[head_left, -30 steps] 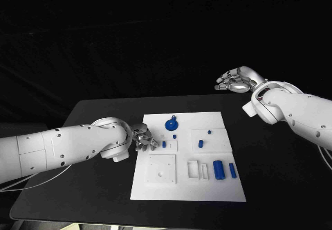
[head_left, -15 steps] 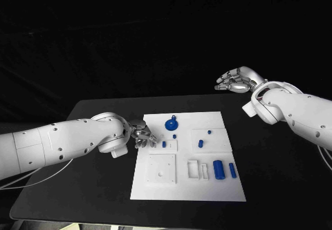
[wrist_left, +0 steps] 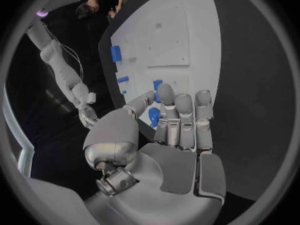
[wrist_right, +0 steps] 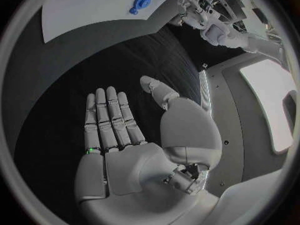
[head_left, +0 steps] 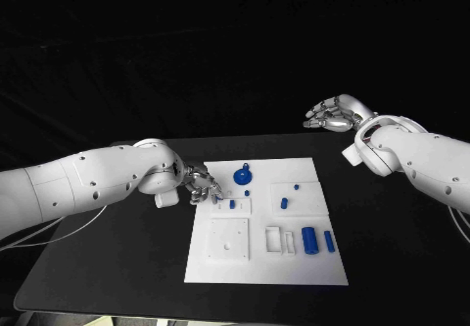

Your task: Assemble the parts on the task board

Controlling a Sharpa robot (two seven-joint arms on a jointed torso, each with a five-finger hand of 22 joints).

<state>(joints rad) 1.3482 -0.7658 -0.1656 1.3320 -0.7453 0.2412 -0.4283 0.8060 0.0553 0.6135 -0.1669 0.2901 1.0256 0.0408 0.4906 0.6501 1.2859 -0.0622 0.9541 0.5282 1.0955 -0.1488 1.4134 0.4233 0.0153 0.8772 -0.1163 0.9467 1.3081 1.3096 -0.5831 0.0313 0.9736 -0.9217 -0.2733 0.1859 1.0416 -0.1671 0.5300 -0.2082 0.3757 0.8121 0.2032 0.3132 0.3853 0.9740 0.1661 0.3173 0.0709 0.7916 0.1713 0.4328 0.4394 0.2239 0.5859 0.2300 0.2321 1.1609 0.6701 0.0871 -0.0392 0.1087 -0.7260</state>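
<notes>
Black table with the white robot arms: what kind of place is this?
Probably a robot test lab. A bare black table holds a flat white task board with small blue plastic parts, and dark curtains hang behind it.

The left hand (head_left: pixel 203 188) covers a bit of the task board's (head_left: pixel 264 272) left edge, but its fingertips don't touch the small blue part (head_left: pixel 232 204) beside them.

The head camera looks steeply down on the flat white plastic task board (head_left: pixel 264 224) from well above; each wrist camera peers close over its own palm, and all three share that board (wrist_left: pixel 169 40) (wrist_right: pixel 94 10).
</notes>
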